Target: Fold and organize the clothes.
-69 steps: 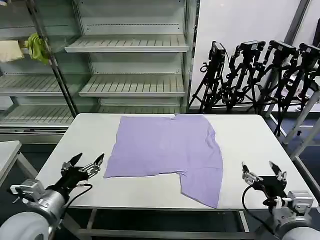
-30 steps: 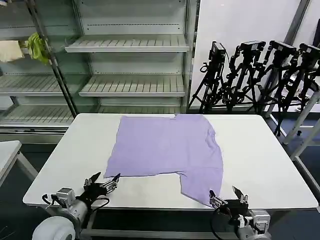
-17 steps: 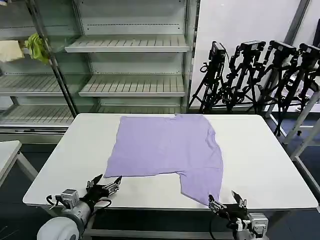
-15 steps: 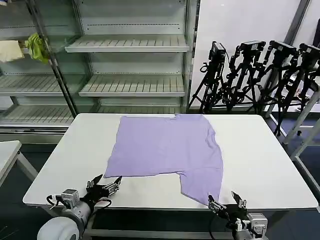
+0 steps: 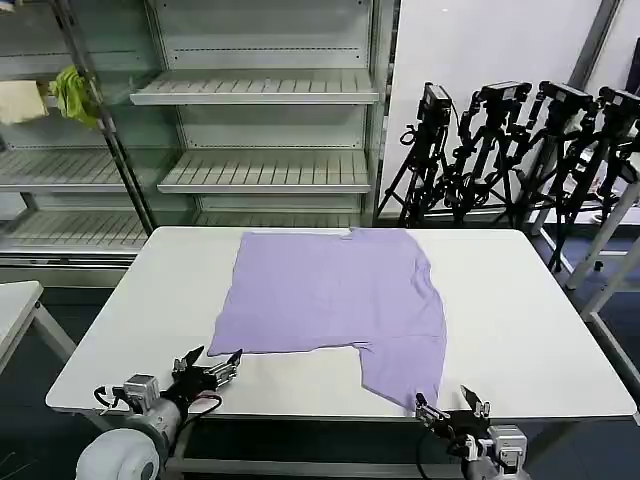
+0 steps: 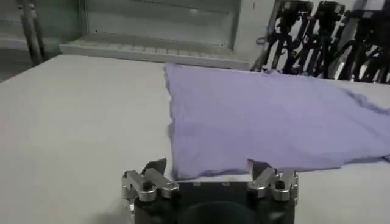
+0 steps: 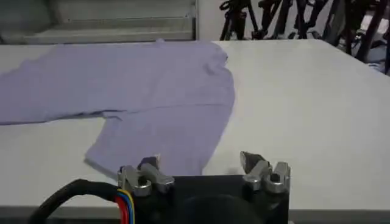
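You see the lavender T-shirt (image 5: 338, 305) lying flat on the white bench (image 5: 520, 310). Left end effector (image 5: 212, 366) and right end effector (image 5: 447, 408) sit at the bench's near edge by the shirt's corners, both spread wide, gripping nothing.

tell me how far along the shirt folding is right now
Done: the lavender T-shirt lies flat on the white table, apparently with one side folded in. In hand: nothing gripped; the left gripper is open at the near-left hem corner, the right gripper open at the near sleeve corner. Left: grasping, the remaining folds, and tidying.
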Motion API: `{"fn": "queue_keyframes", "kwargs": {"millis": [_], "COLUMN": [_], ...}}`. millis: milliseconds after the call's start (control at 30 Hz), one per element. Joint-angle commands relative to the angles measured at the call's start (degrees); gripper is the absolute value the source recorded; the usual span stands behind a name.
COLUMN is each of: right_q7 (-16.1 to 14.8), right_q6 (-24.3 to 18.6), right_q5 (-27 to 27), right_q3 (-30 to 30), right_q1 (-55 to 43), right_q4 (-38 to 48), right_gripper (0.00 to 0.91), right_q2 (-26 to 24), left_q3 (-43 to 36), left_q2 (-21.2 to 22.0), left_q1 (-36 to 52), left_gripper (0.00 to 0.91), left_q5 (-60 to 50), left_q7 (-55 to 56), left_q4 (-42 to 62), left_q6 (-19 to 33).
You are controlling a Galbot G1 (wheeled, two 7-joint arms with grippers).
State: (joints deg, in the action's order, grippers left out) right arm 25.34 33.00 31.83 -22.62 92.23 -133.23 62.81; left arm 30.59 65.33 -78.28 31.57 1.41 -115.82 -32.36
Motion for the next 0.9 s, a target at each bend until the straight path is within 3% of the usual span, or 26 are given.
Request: {"fn": "queue_keyframes", "kwargs": {"millis": [33,333,500,567,600,667,700,767,900], "right_q7": [0.01,-0.01,0.02,-0.07,-0.07,-0.15,-0.19,-0.26,-0.44], "right_q6": [-0.01,0.06,0.07,0.07,0.08,0.07,0.08,0.06,0.08], "right_q5": [0.24,-0.55,-0.65,-0.75,-0.77,-0.88,-0.97,-1.12,-1.23], "right_q3": [-0.27,0.63,0.62,0.69,0.77,0.93,1.03,1.21,1.55], "right_q1": [0.22,-0.41,-0.72,-0.85,-0.94,-1.07,-1.13,-1.29,-1.41], "right_q4": [0.04,0.55,0.86,1.02,1.11,1.24,1.32,1.49,1.81], "right_gripper": [0.907,0.907,0.816,0.705,0.695,0.615,0.524,0.423,0.343], "right_q2": [-0.11,-0.06,-0.16,-0.16,-0.12,-0.13,-0.1,-0.07,0.06], "left_q3": [0.06,-0.44,-0.61,-0.7,-0.72,-0.77,-0.8,-0.83,-0.92], "left_q2": [0.0,-0.09,-0.12,-0.12,-0.1,-0.09,-0.07,-0.06,0.02], "left_q1": [0.04,0.59,1.05,1.07,1.08,1.07,1.03,0.99,0.93], "left_gripper": [0.907,0.907,0.907,0.907,0.897,0.806,0.776,0.756,0.756], "left_q5": [-0.02,-0.71,-0.74,-0.78,-0.83,-1.01,-1.08,-1.31,-1.54], "left_q7": [0.01,-0.23,-0.29,-0.33,-0.35,-0.42,-0.45,-0.49,-0.61], "left_q4": [0.5,1.95,2.25,2.27,2.26,2.26,2.23,2.16,2.01], "left_q6": [-0.05,0.37,0.39,0.41,0.4,0.41,0.42,0.44,0.44]}}
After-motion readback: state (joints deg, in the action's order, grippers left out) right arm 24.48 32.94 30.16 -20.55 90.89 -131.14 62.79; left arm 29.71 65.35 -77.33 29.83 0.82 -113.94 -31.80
